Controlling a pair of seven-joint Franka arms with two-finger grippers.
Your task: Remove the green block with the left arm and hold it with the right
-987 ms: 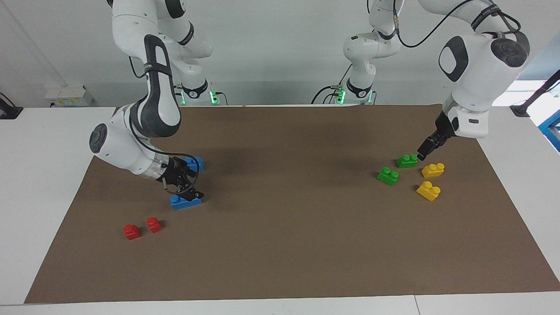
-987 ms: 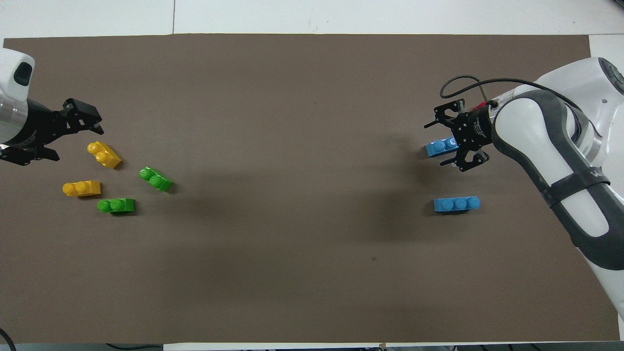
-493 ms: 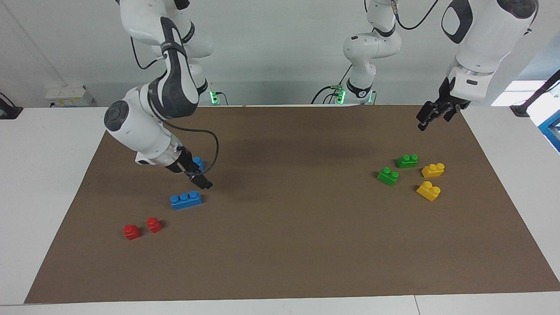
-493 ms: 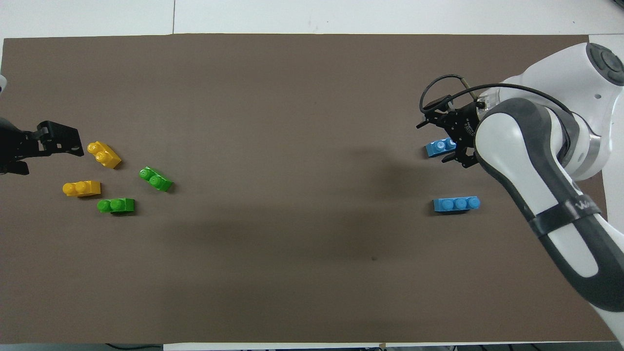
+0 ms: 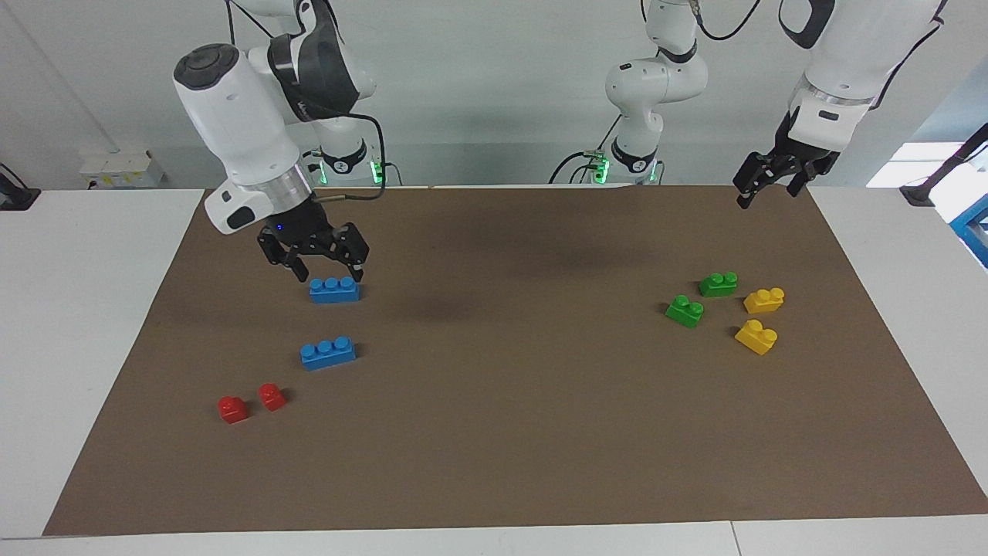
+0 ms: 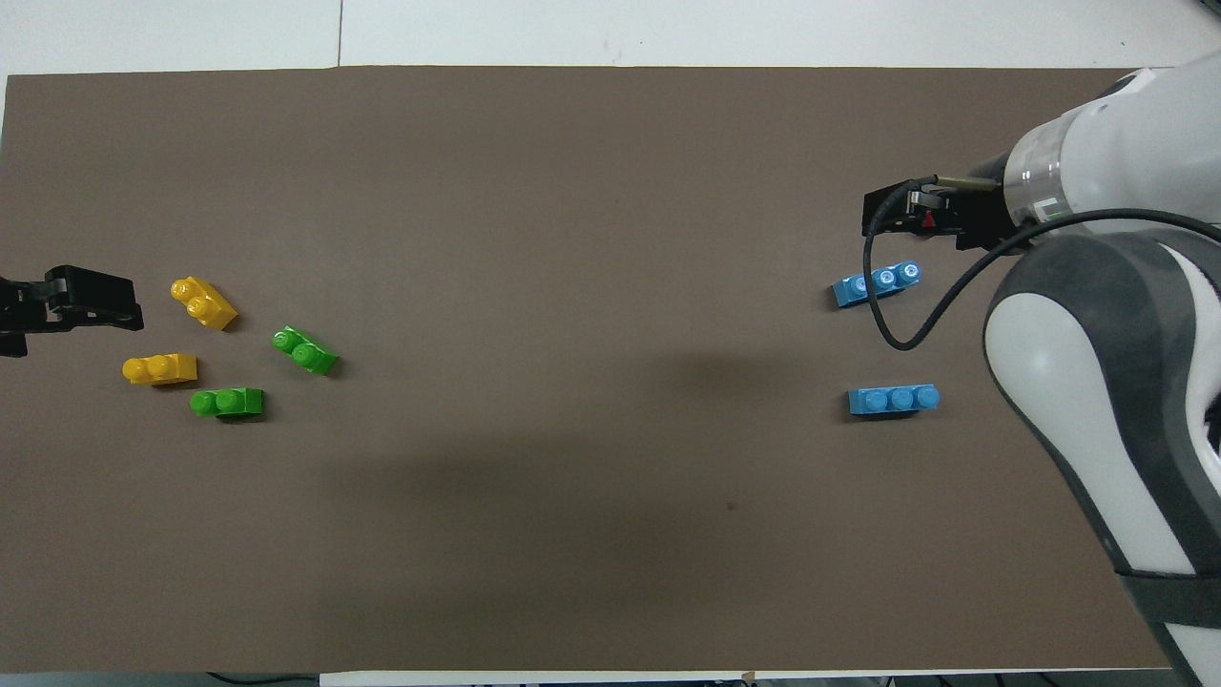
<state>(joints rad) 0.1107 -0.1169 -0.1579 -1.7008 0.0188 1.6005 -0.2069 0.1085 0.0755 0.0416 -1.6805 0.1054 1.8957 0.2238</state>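
Observation:
Two green blocks lie on the brown mat toward the left arm's end: one (image 5: 718,284) (image 6: 227,402) nearer to the robots, the other (image 5: 685,310) (image 6: 304,350) a little farther out. Both lie free and nothing touches them. My left gripper (image 5: 766,193) hangs open and empty high over the mat's edge at that end, well apart from the green blocks. At the right arm's end my right gripper (image 5: 324,266) is open and empty, raised over the blue bricks.
Two yellow bricks (image 5: 764,300) (image 5: 756,337) lie beside the green ones. Two blue three-stud bricks (image 5: 333,289) (image 5: 328,352) sit under the right gripper. Two small red bricks (image 5: 232,409) (image 5: 272,396) lie farther out. The brown mat (image 5: 502,432) covers the table.
The right gripper has lifted off the farther blue brick and turned to point down. The left gripper has risen higher and drawn back toward the robots.

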